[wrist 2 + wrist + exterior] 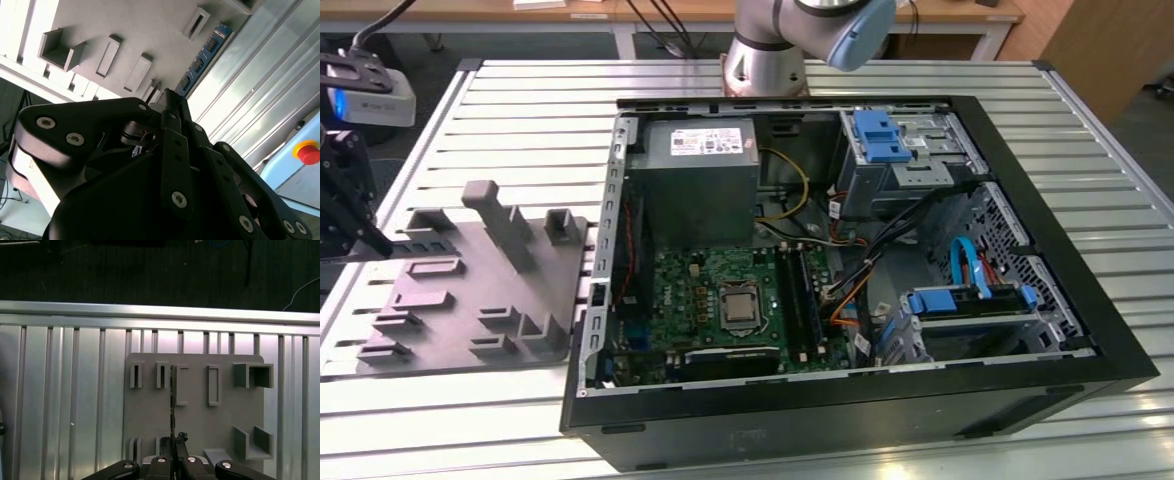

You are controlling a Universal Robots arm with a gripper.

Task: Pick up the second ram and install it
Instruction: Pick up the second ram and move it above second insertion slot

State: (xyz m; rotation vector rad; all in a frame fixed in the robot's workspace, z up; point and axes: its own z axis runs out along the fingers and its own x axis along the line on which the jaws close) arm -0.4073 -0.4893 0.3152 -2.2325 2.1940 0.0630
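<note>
Now tool [174,439] clamped on second ram [202,62], edge-on over grey tray [200,432], bare ribbed table [60,405] alongside

Ribbed aluminium worktop [1081,150], glare along the slats. Dark floor [150,270] past its edge, cables [248,262] trailing. Wooden desks [467,10] on white legs behind.

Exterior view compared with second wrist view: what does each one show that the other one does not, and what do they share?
Exterior view adds: the open computer case, its motherboard and the arm's base. Second wrist view adds: the end effector close to the second ram, a blue stick on edge at the grey tray, and a red button. Shared: the grey tray and the slatted table.
</note>
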